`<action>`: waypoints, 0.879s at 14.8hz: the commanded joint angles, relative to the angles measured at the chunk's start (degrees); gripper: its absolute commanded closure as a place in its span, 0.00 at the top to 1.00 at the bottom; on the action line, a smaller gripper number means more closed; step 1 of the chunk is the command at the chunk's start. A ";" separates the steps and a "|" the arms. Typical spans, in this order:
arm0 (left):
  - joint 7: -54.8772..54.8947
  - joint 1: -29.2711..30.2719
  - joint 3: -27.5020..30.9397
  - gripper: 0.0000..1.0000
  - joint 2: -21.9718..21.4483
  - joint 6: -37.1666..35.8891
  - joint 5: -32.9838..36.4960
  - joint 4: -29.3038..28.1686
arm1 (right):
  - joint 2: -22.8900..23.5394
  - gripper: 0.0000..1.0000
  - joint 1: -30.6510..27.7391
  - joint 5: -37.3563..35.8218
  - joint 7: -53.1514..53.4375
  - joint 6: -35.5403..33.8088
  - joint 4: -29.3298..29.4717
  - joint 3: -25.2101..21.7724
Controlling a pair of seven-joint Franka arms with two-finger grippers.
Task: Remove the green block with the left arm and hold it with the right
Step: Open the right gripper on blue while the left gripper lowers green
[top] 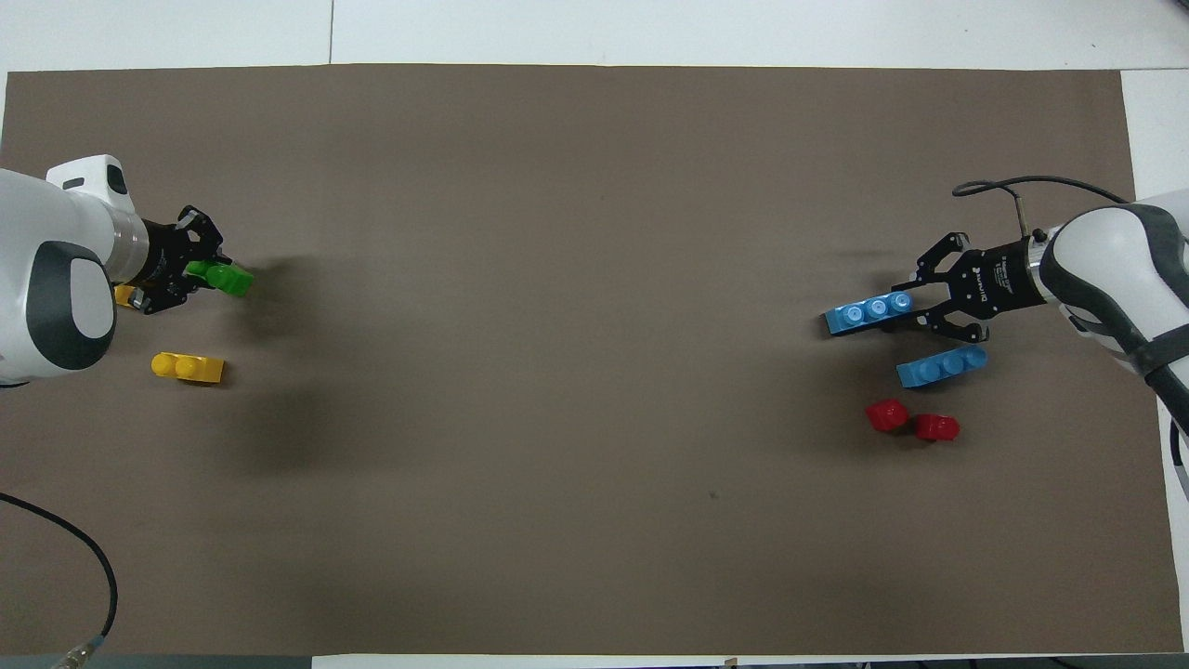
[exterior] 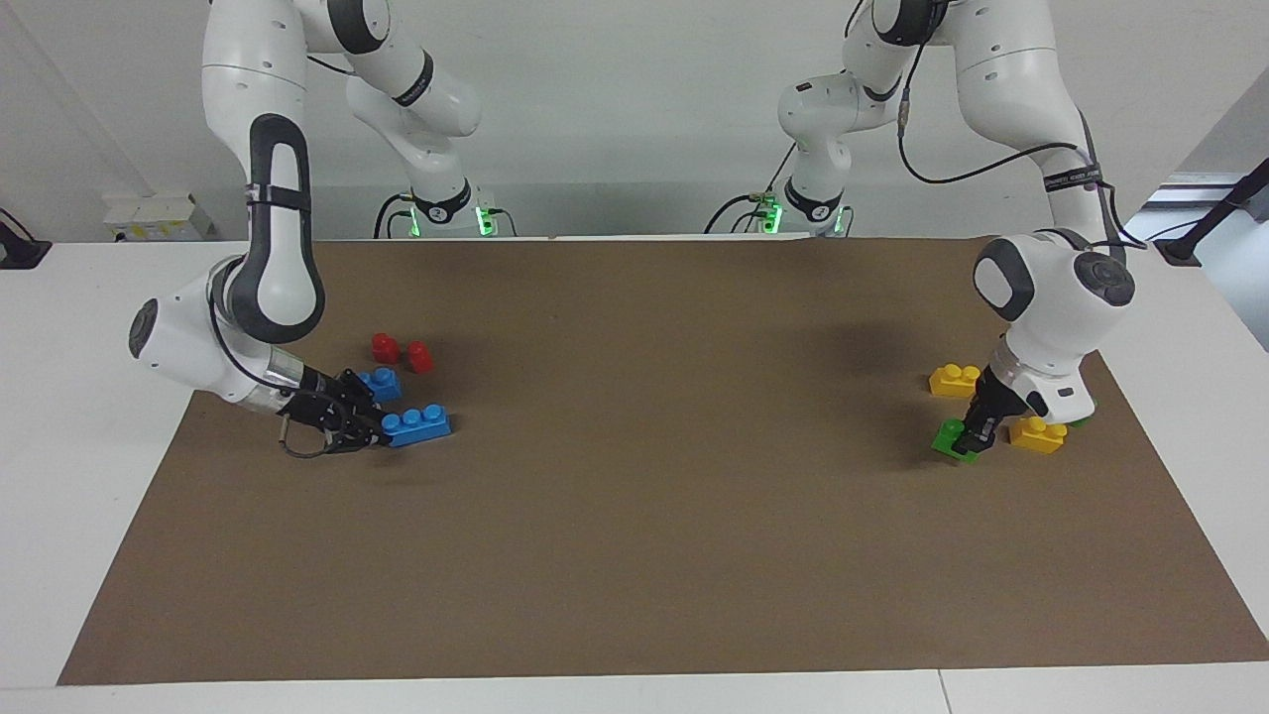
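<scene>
My left gripper (exterior: 977, 432) pinches the green block (exterior: 952, 439): small, bright green, studded, tilted, its low corner at the table (exterior: 634, 555). It sits near two yellow bricks (exterior: 1037, 434), one nearer the robots (exterior: 954, 380). My right gripper (top: 915, 309) is closed on a blue brick (top: 868, 314), by the red pieces (top: 887, 414).
</scene>
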 commanded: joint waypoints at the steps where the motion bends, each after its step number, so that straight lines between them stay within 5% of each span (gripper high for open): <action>1: -2.41 0.52 -0.29 0.00 2.04 2.31 0.87 1.05 | -0.32 1.00 -0.22 -0.19 0.20 -0.78 0.86 0.25; 4: -2.68 0.61 -0.29 0.00 2.65 3.28 0.70 0.97 | -5.23 1.00 0.39 -2.38 0.30 -5.26 1.57 0.25; 8: -2.68 1.23 -0.29 0.00 3.09 4.25 0.79 1.14 | -11.39 1.00 4.00 -14.50 -5.74 -11.57 6.03 0.42; 10: -2.51 1.05 -0.29 0.99 3.09 3.99 0.87 1.40 | -12.63 1.00 4.09 -15.48 -12.41 -17.46 10.33 0.25; 13: -2.51 0.70 -0.29 1.00 3.18 3.37 0.87 2.20 | -15.08 1.00 4.09 -20.57 -22.35 -23.10 14.56 0.69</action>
